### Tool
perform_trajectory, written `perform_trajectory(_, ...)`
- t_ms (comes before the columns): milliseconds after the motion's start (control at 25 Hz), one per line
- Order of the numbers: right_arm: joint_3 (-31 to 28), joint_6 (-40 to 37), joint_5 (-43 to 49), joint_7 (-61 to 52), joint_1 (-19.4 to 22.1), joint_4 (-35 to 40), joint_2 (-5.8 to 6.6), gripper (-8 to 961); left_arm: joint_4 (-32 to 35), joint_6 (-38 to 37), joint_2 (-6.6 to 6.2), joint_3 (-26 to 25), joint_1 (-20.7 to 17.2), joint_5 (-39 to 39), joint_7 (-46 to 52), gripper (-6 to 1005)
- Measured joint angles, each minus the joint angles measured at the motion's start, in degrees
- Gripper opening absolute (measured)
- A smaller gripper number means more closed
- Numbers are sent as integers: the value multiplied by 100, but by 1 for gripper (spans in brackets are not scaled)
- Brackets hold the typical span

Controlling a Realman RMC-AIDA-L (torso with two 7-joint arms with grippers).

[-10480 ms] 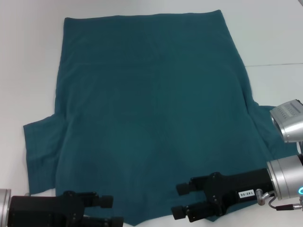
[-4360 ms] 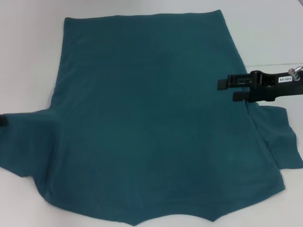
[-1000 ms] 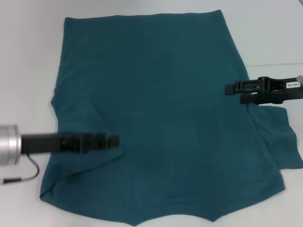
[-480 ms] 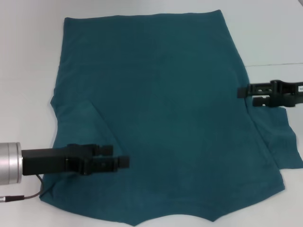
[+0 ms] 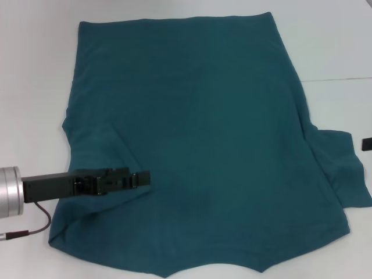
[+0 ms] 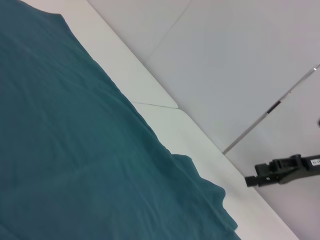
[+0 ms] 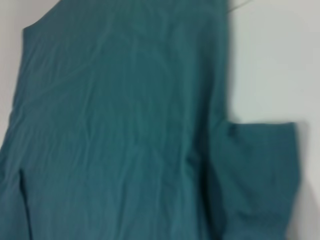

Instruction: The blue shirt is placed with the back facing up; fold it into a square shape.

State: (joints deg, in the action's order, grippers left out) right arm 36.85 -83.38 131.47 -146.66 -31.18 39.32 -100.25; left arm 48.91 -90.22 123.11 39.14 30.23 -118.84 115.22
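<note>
The blue shirt [image 5: 197,116] lies flat on the white table [image 5: 35,70], plain side up, hem at the far side. Its left sleeve [image 5: 96,151] is folded inward onto the body. Its right sleeve [image 5: 343,168] is spread out to the side. My left gripper [image 5: 146,176] reaches in low over the folded sleeve's lower edge. Only the tip of my right gripper [image 5: 367,143] shows at the right edge, beside the right sleeve. In the left wrist view it [image 6: 250,177] hangs open and empty above the table past the shirt [image 6: 75,150]. The right wrist view looks down on the shirt [image 7: 125,125].
A table seam [image 5: 337,79] runs along the right side. Bare white table surrounds the shirt on the left, right and far sides. The left arm's silver wrist and cable [image 5: 35,224] sit at the near left.
My left gripper has turned and shifted slightly up over the folded left sleeve. My right gripper has drawn back to the right, almost out of the head view. The shirt's left sleeve has been folded inward.
</note>
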Motion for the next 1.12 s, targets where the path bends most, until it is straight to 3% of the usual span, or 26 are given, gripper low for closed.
perform_trajectory(120, -179, 35, 11, 7, 91, -23, -13, 884, -8, 38, 7, -1, 38, 1, 0, 860)
perform_trajectory(440, -831, 459, -14, 161, 154, -81, -260, 884, -13, 72, 26, -4, 52, 10, 0, 859)
perform_trajectory(920, -629, 566, 752, 84, -128, -306, -267, 885, -13, 106, 44, 10, 38, 19, 0, 859)
perform_trajectory(1120, -626, 820, 795, 136, -168, -312, -363, 885, -42, 165, 63, 46, 47, 14, 0, 860)
